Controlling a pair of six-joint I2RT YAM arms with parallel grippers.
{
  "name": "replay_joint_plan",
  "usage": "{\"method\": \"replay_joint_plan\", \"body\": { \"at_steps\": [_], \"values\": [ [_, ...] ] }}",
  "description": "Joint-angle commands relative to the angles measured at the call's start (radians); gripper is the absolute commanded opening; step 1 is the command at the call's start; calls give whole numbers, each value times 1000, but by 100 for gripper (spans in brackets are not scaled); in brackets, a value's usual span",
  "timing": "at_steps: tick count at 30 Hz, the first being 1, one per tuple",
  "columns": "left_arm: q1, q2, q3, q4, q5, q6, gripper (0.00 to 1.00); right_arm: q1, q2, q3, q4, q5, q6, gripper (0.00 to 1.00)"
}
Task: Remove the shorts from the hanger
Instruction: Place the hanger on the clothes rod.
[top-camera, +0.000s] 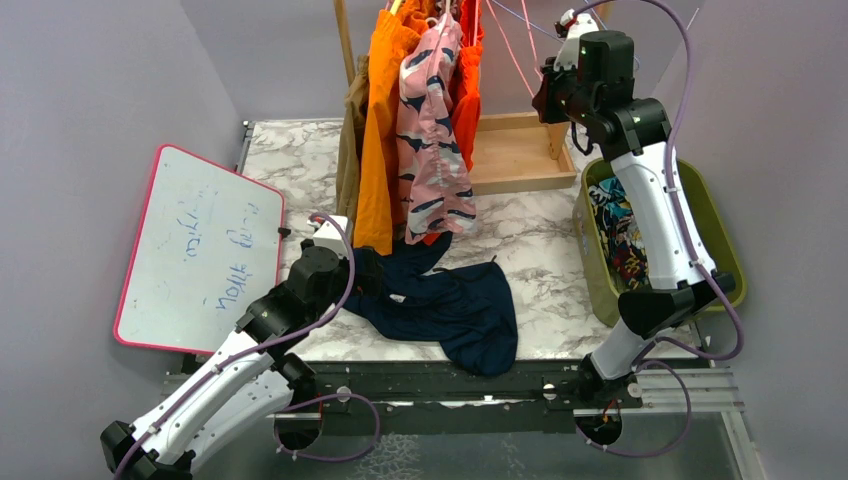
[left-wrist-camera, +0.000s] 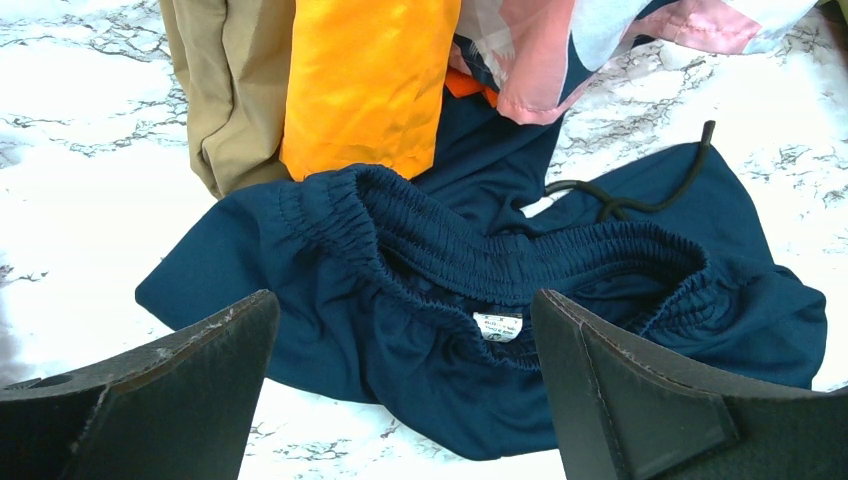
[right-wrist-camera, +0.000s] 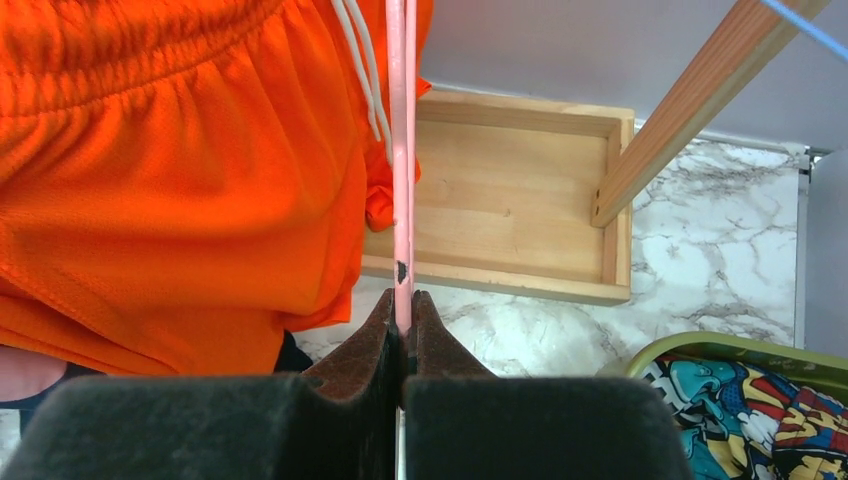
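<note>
Navy shorts (top-camera: 450, 310) lie crumpled on the marble table, waistband up in the left wrist view (left-wrist-camera: 480, 300). My left gripper (top-camera: 372, 272) is open just above their waistband (left-wrist-camera: 405, 300), holding nothing. Bright orange (top-camera: 378, 130), pink blotched (top-camera: 432, 140), red-orange (top-camera: 467, 100) and tan-brown shorts (top-camera: 350, 140) hang from hangers at the back. My right gripper (top-camera: 548, 98) is shut on a thin pink hanger rod (right-wrist-camera: 400, 150) beside the red-orange shorts (right-wrist-camera: 170, 170). Comic-print shorts (top-camera: 620, 235) lie in the green bin.
A green bin (top-camera: 725, 230) stands at the right table edge. A wooden tray (top-camera: 515, 155) sits at the back under the rack, with a wooden pole (top-camera: 345, 40) behind. A pink-framed whiteboard (top-camera: 200, 250) leans at the left.
</note>
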Motion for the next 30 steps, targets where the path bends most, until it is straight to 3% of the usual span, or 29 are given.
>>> {"method": "replay_joint_plan", "body": {
  "at_steps": [1, 13, 23, 30],
  "values": [
    [5, -3, 2, 22, -18, 11, 99, -7, -1, 59, -38, -63, -10, 1],
    [5, 5, 2, 24, -13, 12, 99, -121, 50, 205, -175, -199, -35, 1],
    [5, 12, 3, 24, -16, 10, 99, -197, 131, 270, -238, -482, -80, 1],
    [5, 12, 1, 24, -16, 10, 99, -214, 125, 213, -226, -531, -86, 2]
  ]
}}
